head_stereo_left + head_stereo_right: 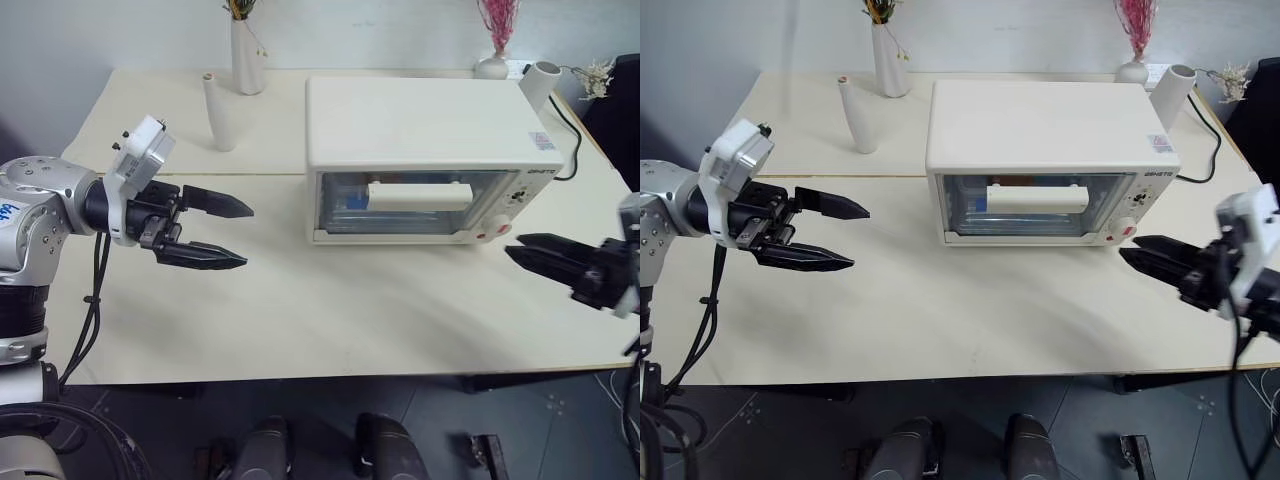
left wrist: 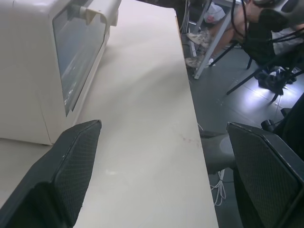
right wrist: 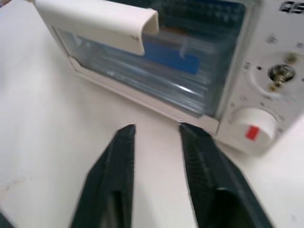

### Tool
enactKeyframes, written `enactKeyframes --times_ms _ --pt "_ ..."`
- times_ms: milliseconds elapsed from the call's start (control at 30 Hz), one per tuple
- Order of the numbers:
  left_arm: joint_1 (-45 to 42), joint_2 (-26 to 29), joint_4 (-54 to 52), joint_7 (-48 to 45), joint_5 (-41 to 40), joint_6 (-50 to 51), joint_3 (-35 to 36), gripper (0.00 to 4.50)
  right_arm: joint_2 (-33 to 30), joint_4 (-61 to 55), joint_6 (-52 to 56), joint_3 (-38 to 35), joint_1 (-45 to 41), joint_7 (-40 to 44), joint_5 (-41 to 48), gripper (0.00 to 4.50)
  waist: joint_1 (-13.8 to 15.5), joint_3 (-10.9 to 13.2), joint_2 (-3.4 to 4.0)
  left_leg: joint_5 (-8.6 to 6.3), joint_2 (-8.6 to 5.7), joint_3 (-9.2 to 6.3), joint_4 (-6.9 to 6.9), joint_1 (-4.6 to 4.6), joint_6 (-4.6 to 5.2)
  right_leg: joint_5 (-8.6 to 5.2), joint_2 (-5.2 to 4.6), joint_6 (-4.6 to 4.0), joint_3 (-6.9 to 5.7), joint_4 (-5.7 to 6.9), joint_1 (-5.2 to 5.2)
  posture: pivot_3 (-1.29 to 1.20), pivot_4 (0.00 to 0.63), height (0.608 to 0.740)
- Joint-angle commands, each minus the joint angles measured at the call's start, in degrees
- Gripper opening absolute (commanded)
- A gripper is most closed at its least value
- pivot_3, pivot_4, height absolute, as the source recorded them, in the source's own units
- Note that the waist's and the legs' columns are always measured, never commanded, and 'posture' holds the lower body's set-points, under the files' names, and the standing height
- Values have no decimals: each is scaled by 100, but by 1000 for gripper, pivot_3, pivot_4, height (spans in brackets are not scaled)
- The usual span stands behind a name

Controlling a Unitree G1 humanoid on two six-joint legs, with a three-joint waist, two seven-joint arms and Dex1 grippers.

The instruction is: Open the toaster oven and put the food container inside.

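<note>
On the cream table [image 1: 300,320], closed toaster oven [image 1: 420,130]; both tools [image 1: 215,232] [image 1: 530,252] open, empty

A white vase [image 1: 247,60] and pale table [image 1: 300,310] beneath.

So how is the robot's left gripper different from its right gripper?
The left gripper has its two black fingers spread wide, while the right gripper has a much narrower gap between its fingers. The left gripper hovers over bare table well to the left of the toaster oven; the right gripper sits near the oven's knob corner. Both are empty and point toward the closed oven.
</note>
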Motion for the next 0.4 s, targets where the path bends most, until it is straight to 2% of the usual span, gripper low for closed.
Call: enactKeyframes --times_ms 33,200,400 --pt "44 193 -81 -28 -11 -68 240 4500 -578 381 -122 -696 259 1070 -190 2852 -3 -1 -2 0 1 1 -1 2 0 0 2 0 1 0 0 0 150 740" --pt "125 357 3 -28 40 -156 350 4500 -1240 1334 -685 -1013 516 2166 -971 4467 -19 -3 -5 0 4 6 -1 5 0 0 5 0 6 0 1 0 150 740" --pt "92 410 21 -23 3 -155 355 4500 -1295 1711 -1085 -846 278 2513 -1322 4467 -19 -3 -5 1 4 9 0 6 -2 0 3 0 8 0 0 0 150 740"
